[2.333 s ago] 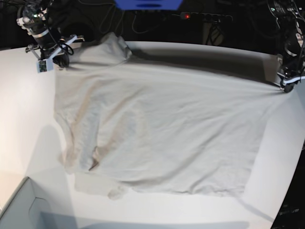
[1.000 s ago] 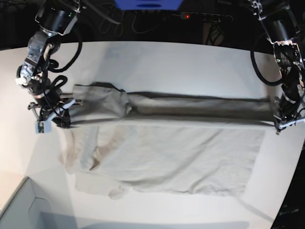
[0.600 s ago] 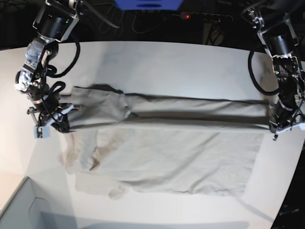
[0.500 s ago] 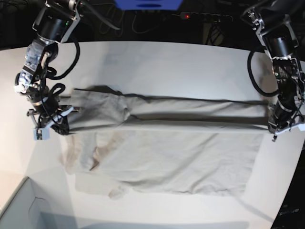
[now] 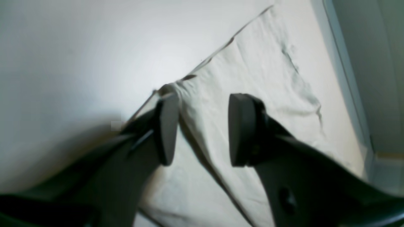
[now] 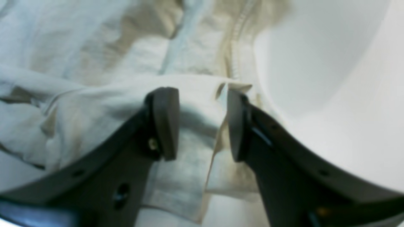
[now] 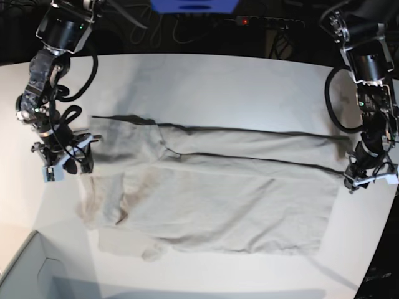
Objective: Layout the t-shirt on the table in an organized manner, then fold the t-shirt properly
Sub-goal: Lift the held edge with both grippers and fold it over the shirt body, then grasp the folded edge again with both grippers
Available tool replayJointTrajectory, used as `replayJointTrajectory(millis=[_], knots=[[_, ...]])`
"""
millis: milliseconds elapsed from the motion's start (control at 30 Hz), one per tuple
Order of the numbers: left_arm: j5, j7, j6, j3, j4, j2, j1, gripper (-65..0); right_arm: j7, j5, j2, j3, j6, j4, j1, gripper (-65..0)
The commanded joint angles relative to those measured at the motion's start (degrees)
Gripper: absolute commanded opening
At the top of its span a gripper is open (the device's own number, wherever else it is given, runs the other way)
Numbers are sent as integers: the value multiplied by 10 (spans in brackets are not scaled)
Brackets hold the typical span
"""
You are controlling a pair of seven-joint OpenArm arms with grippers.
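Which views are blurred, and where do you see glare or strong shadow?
Left wrist view: soft focus overall, bright glare on the table beside the t-shirt. Right wrist view: cloth and left-hand finger blurred, table washed out. Base view: sharper, dark fold-line shadows across the shirt.

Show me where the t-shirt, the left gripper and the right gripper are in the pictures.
t-shirt (image 7: 237, 205): base view, on the flat lower layer of cloth.
left gripper (image 5: 202, 129): left wrist view, midway between the parted fingertips.
right gripper (image 6: 202, 124): right wrist view, midway between the parted fingertips.

Matt wrinkled cloth t-shirt (image 7: 218, 199) on smooth white table (image 7: 249, 81)
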State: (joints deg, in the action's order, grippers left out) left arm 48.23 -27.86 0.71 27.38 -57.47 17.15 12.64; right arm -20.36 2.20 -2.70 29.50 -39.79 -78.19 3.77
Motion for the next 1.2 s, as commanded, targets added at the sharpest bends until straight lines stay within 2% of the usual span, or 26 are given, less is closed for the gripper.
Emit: replayJointTrajectory(millis=[0,167,267,467,600,700,867,933,1033,1067,1167], knots=[[9,6,-6,7,-21,10,1,-394,19,-11,-7,12,-2,-27,6,-376],[10,6,-3,42,-113,3,-86,-394,18,-13,-4,40,-2,-84,-28,-365],[4,11,-5,55,-106,-15,-115,-393,19,-13,2,44,-2,-104,-52,-359],[4,11,-6,46,-2,-19,-87,-393,19,-13,3,44,-2,-103,-75,-359],[4,12,-6,32,22,-20,-64,-393,19,-12,1,43,-2,-102,-86,-359],[4,12,-6,30,27,-20,-55,-393,19,-11,-4,43,-2,-57,-82,-359],[3,12,-6,29,27,-20,-43,-406,20,-11,-34,43,-2,34,-57,-359],[3,12,-6,29,34,-20,-43,-458,20,-11,-43,43,-2,60,-48,-359],[3,12,-6,29,57,-18,-42,-631,20,-11,-53,43,-2,88,-34,-359],[3,12,-6,29,64,-17,-42,-650,20,-11,-55,43,-2,94,-29,-359],[3,12,-6,29,71,-16,-42,-647,20,-11,-58,43,-2,112,-15,-359]])
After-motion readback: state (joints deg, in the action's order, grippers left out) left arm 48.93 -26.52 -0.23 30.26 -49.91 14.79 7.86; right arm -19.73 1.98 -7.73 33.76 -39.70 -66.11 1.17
